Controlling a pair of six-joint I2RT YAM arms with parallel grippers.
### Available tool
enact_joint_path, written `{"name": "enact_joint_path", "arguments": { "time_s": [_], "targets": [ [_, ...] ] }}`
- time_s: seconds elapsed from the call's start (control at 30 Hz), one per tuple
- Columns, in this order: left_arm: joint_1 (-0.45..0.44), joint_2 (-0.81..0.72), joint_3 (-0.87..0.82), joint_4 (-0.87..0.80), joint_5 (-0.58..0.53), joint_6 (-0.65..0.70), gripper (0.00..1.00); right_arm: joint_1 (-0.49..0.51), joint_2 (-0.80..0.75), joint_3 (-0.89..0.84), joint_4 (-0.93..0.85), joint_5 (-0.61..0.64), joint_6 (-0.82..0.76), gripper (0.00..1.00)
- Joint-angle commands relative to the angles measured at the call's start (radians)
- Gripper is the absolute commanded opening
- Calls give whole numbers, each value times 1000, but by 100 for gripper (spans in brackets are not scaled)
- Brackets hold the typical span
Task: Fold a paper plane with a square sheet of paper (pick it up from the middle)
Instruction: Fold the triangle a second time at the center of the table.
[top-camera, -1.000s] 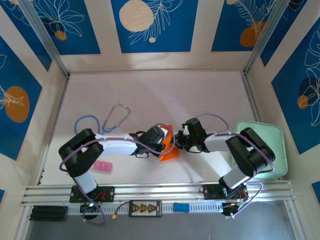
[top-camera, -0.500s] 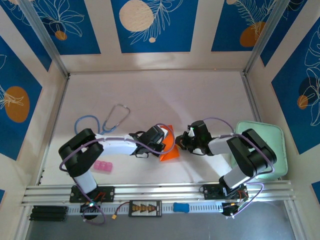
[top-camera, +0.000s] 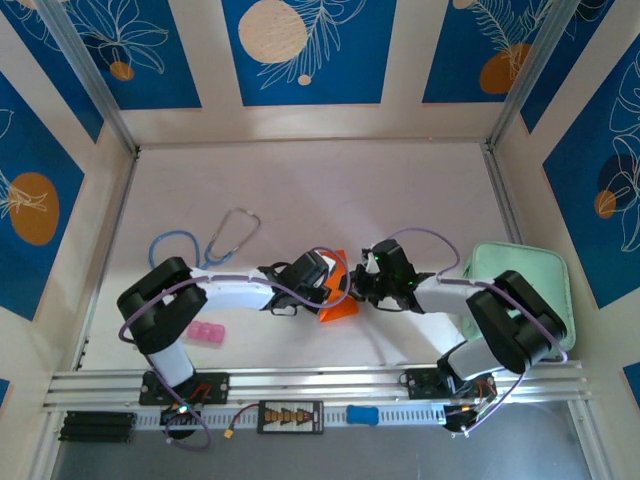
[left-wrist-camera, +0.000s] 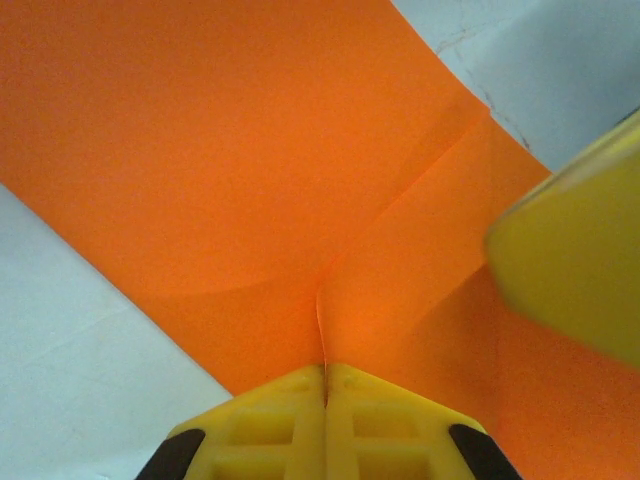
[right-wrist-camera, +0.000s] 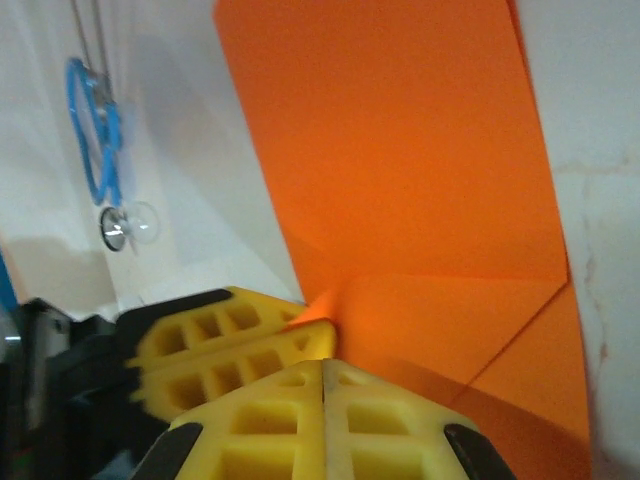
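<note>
White bench (top-camera: 300, 190) | square sheet of paper (top-camera: 341, 304) creased | left fingers (left-wrist-camera: 280, 420) clamped on it | right fingers (right-wrist-camera: 270, 425) together, empty, just over it

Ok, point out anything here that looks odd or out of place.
A stethoscope lies left of centre on the table, unrelated to folding. The orange paper, creased, is pinched by the left hand; no tear visible.

Bright even light from above, soft shadows; the left gripper (left-wrist-camera: 325, 372) looks blurred close up
</note>
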Motion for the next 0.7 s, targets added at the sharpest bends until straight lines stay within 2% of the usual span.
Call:
{"name": "enact_joint_path", "arguments": {
  "time_s": [0.0,0.47,0.6,0.67],
  "targets": [
    [12,30,2,-46,18,14,0,11,44,22,11,-18,10,0],
    [12,13,9,-61,32,13,1,4,122,-60,-5,15,29,0],
    [12,-31,33,-109,9,6,11,0,112,-59,-25,24,25,0],
    [12,-57,53,-144,-3,-2,22,-1,112,-57,-26,24,25,0]
  ]
}}
